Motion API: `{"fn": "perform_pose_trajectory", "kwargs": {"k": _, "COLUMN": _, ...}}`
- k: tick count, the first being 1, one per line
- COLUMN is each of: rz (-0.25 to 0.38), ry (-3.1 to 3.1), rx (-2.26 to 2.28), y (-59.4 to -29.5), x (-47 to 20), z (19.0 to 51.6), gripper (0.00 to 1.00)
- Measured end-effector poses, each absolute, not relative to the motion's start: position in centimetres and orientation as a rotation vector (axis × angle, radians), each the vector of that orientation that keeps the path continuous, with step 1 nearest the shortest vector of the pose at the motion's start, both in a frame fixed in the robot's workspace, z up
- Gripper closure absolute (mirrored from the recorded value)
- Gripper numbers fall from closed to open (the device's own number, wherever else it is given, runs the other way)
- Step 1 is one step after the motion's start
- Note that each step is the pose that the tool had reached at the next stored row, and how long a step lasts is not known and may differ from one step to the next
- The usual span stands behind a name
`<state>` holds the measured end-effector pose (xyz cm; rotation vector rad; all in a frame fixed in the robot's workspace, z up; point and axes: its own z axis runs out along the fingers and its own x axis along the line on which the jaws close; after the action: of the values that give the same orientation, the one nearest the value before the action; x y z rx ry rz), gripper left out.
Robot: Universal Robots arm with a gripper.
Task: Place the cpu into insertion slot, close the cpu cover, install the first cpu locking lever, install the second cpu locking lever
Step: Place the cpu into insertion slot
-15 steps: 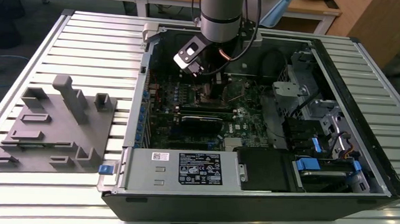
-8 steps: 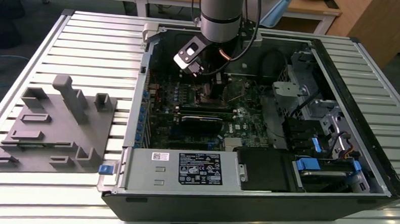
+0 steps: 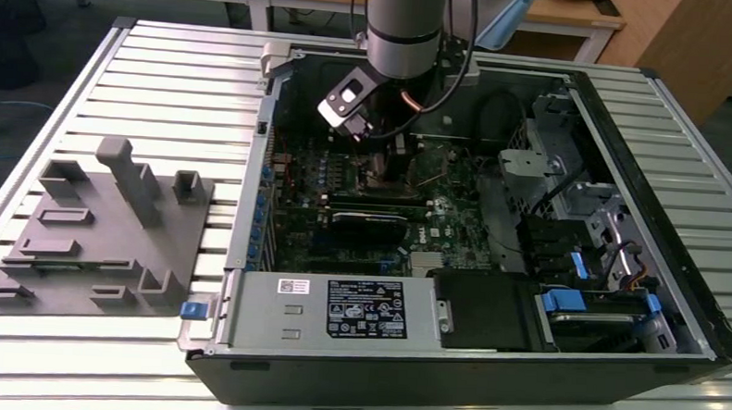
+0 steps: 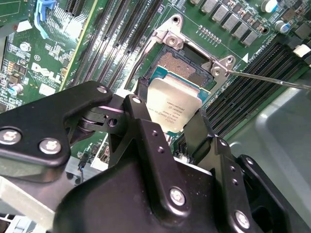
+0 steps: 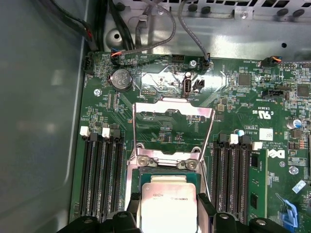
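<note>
second wrist view: jaws clamp cpu (image 4: 175, 104) edges over insertion slot (image 4: 182, 65)

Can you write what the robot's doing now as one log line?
end effector: shut on cpu | cpu: over insertion slot | cpu cover: open

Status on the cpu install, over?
Pincer shut on cpu, held over insertion slot, seating unclear; cpu cover open, lying back; no obstruction seen.
</note>
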<state>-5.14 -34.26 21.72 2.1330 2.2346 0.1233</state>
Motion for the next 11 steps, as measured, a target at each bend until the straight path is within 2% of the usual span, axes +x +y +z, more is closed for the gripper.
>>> {"fn": "perform_pose_trajectory", "kwargs": {"k": 11, "rz": 0.123, "ry": 2.245, "rx": 2.121, "y": -34.23, "x": -5.21, "z": 20.75, "gripper": 0.46}}
